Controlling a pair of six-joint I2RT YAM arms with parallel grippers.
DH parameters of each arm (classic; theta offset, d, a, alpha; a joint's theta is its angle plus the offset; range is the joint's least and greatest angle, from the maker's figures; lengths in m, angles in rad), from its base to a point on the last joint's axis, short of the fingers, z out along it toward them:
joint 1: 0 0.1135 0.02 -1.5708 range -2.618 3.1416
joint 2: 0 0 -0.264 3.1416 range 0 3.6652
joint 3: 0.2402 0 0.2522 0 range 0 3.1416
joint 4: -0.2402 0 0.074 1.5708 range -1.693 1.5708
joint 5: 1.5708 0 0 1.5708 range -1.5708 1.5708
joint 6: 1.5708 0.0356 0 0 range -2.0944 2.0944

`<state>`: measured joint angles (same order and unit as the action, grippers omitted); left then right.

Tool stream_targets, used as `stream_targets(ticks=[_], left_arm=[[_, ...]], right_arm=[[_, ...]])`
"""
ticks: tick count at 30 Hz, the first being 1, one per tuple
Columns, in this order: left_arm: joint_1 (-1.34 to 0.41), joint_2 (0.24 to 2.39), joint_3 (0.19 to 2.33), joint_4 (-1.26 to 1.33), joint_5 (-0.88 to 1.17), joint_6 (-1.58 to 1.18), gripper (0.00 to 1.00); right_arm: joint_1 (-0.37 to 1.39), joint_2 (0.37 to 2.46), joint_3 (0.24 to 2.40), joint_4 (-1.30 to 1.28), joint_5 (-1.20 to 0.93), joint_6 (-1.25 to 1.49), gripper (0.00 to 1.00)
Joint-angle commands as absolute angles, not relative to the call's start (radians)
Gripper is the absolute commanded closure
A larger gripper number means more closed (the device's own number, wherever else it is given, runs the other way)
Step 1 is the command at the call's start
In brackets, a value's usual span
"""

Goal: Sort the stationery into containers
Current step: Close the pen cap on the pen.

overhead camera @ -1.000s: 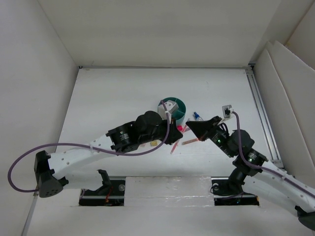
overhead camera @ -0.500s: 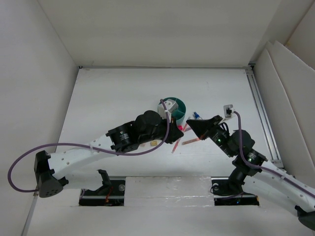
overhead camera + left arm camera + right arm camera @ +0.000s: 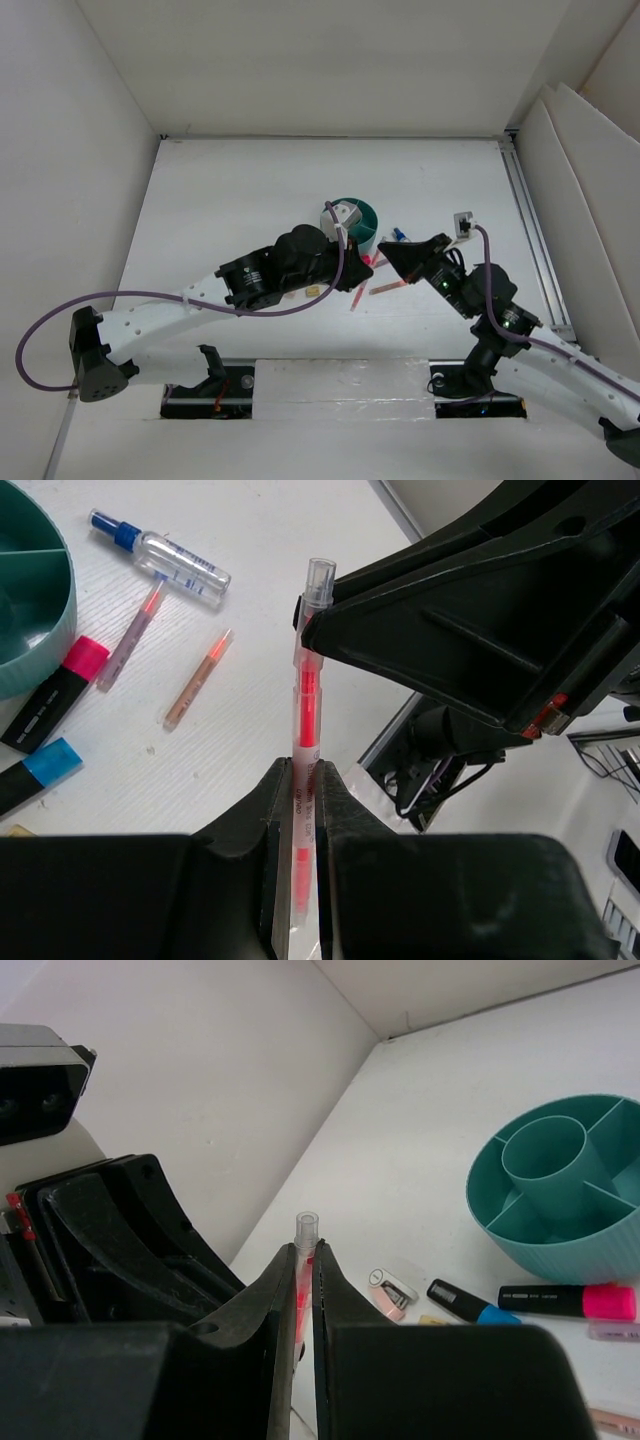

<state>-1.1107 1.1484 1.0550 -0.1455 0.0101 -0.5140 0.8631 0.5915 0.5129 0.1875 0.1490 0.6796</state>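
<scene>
A thin pink-orange pen with a clear cap is held between both grippers above the table, in front of the teal organizer. My left gripper is shut on its lower barrel. My right gripper is shut on its capped end, tip to tip with the left one. On the table lie a clear bottle, two thin pens, a pink-ended marker, a blue-ended marker, a pale pink eraser and a tan block.
The organizer has a central cup and ringed compartments that look empty from the right wrist view. White walls enclose the table on the left, back and right. A metal rail runs along the right side.
</scene>
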Motion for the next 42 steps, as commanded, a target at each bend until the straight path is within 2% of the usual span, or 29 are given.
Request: stream_targets(ticks=[1,16,29,42], left_arm=[[-1.088,1.123,1.062,0.015,-0.084,-0.523,1.00],[-1.088,1.104,1.043,0.017,-0.135,-0.514,1.00],[-1.088,1.123,1.043,0.008,-0.092,-0.485,1.00],[-1.088,1.123,1.085,-0.014,-0.202,-0.540,1.00]], right_arm=[[0.870,0.615,0.494,0.152,0.063,0.706,1.00],[0.870,0.657,0.546,0.101,0.122,0.747,1.00],[0.879,0.698,0.601,0.049,0.167,0.701,1.00],[1.018,0.733,0.610,0.031,0.305,0.634,1.00]])
